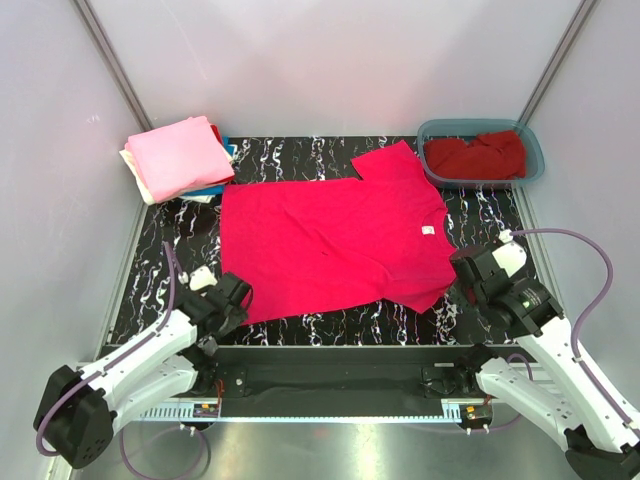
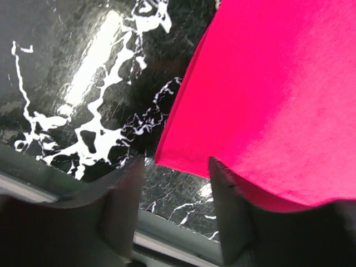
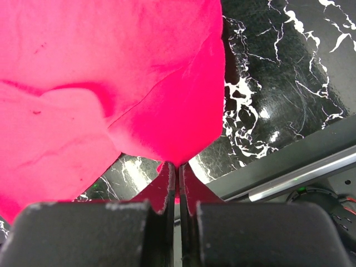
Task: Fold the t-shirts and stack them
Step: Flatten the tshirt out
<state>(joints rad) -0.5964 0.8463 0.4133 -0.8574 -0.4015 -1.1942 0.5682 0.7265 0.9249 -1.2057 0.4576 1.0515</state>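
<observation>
A bright pinkish-red t-shirt [image 1: 330,240] lies spread flat on the black marbled table [image 1: 300,155]. My left gripper [image 1: 232,297] is at the shirt's near left corner. In the left wrist view its jaws stand apart, and the hem corner [image 2: 169,156] lies just ahead of the gap and over the right finger [image 2: 231,217]. My right gripper [image 1: 463,267] is at the shirt's near right edge. There its jaws [image 3: 178,167] are shut on a pinch of the red cloth [image 3: 111,67], which rises from the fingertips.
A stack of folded t-shirts [image 1: 180,155], light pink on top, sits at the table's far left corner. A teal tub [image 1: 535,150] at the far right holds a darker red t-shirt [image 1: 475,155]. The table's metal front rail [image 3: 311,172] runs close behind both grippers.
</observation>
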